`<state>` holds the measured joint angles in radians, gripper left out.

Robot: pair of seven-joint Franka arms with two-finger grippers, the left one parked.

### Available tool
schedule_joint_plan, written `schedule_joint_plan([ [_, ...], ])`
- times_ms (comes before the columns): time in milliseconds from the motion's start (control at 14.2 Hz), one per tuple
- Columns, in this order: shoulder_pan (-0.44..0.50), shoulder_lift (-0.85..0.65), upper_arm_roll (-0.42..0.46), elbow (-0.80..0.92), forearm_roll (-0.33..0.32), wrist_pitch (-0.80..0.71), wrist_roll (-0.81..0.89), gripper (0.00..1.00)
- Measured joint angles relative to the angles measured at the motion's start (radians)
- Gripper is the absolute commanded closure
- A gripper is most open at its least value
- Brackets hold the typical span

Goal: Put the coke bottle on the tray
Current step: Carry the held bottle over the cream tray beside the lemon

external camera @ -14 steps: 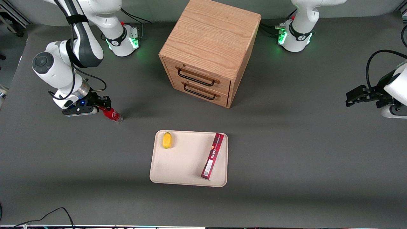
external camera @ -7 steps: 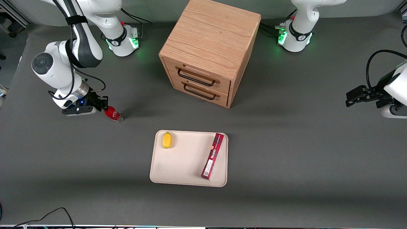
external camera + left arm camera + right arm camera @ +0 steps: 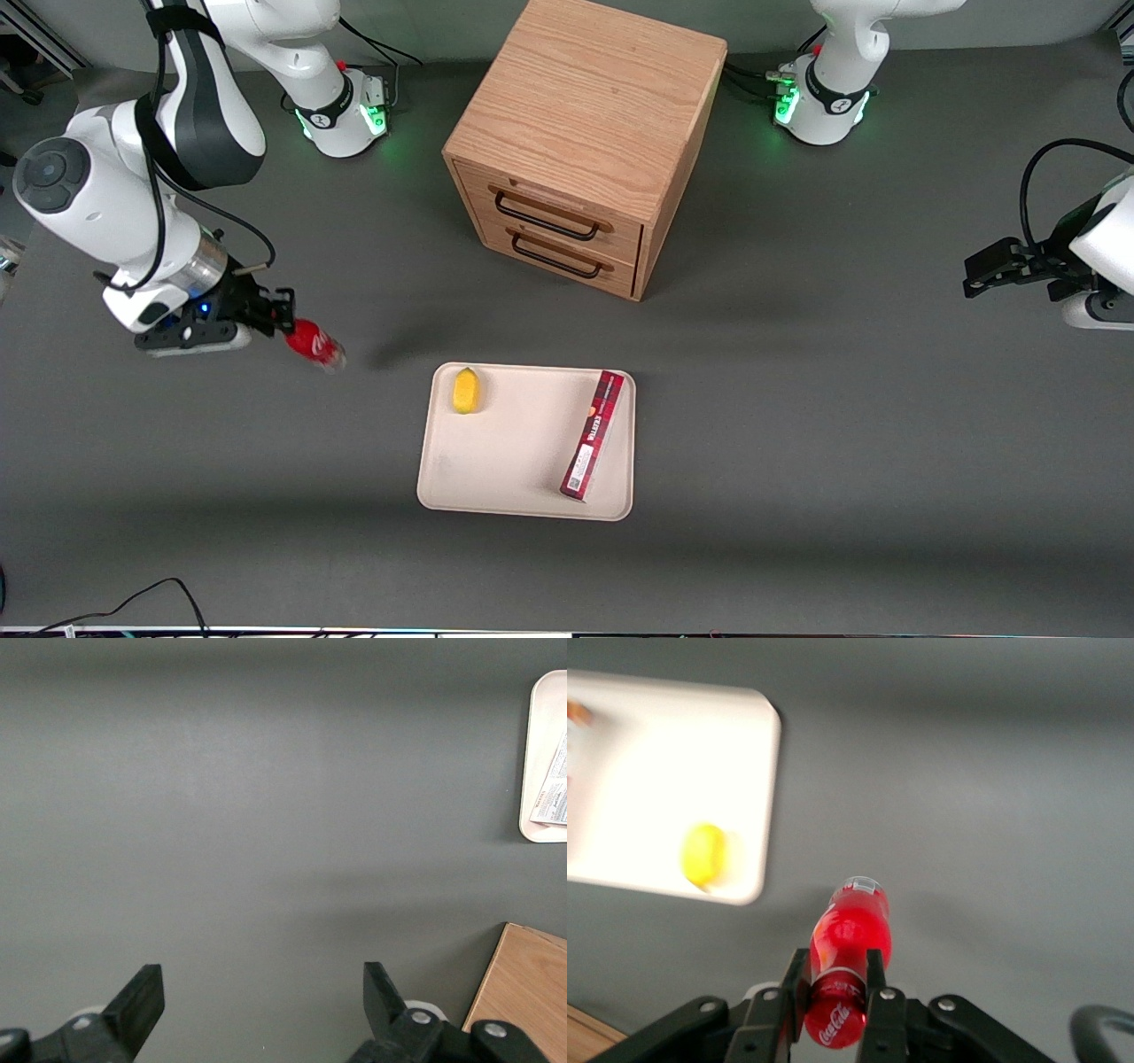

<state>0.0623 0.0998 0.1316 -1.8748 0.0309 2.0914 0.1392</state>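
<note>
Front view shows the gripper (image 3: 276, 321) closed on the coke bottle (image 3: 313, 342), which hangs tilted above the dark table (image 3: 797, 425) near the working arm's end, its clear base pointing toward roughly four o'clock and downward. From the gripper, the beige tray (image 3: 523, 443) lies at about four o'clock, near but not beneath the bottle, so the coming move is probably a carry in that direction followed by a descent.

In the right wrist view the two fingers (image 3: 796, 988) pinch the bottle's upper part (image 3: 849, 970) near the cap, long axis running straight out from the jaws.

On the tray, a lemon (image 3: 466, 390) sits in the corner nearest the gripper, and a long red box (image 3: 593, 434) lies along the edge toward the parked arm (both leave the middle bare). That open middle looks like the safest landing spot, though the lemon stands close to the approach line. The wooden drawer cabinet (image 3: 585, 142) stands farther from the camera, well apart from the path.
</note>
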Motion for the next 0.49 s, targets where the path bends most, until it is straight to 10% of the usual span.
schedule_joint_plan([
  [494,0.18,0.443,0.006,0.51,0.001,0.005,0.219,1.0],
])
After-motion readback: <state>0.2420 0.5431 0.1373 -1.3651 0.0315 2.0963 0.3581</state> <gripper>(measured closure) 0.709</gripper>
